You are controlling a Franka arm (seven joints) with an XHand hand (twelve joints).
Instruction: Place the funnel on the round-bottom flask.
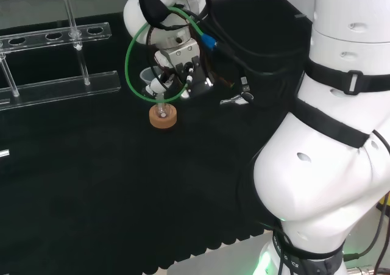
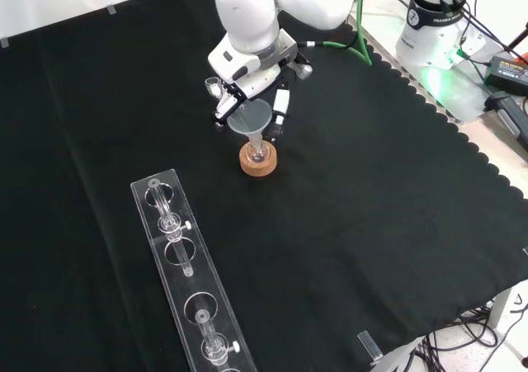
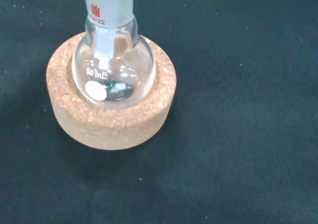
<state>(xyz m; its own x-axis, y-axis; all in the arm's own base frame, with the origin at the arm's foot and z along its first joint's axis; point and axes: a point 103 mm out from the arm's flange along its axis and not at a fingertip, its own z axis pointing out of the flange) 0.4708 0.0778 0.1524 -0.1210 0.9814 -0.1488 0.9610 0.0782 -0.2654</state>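
In the front view, just above the frame's centre, the hand (image 2: 247, 87) pinches a clear funnel (image 2: 249, 119) by its rim, fingers curled at the cone's upper edge. The funnel's stem points down into the neck of the round-bottom flask (image 2: 257, 152), which sits in a cork ring (image 2: 258, 161) on the black tabletop (image 2: 371, 207). In the wrist view the flask (image 3: 113, 70) rests upright in the cork ring (image 3: 109, 119). A clear test-tube rack (image 2: 186, 281) lies at lower left in the front view.
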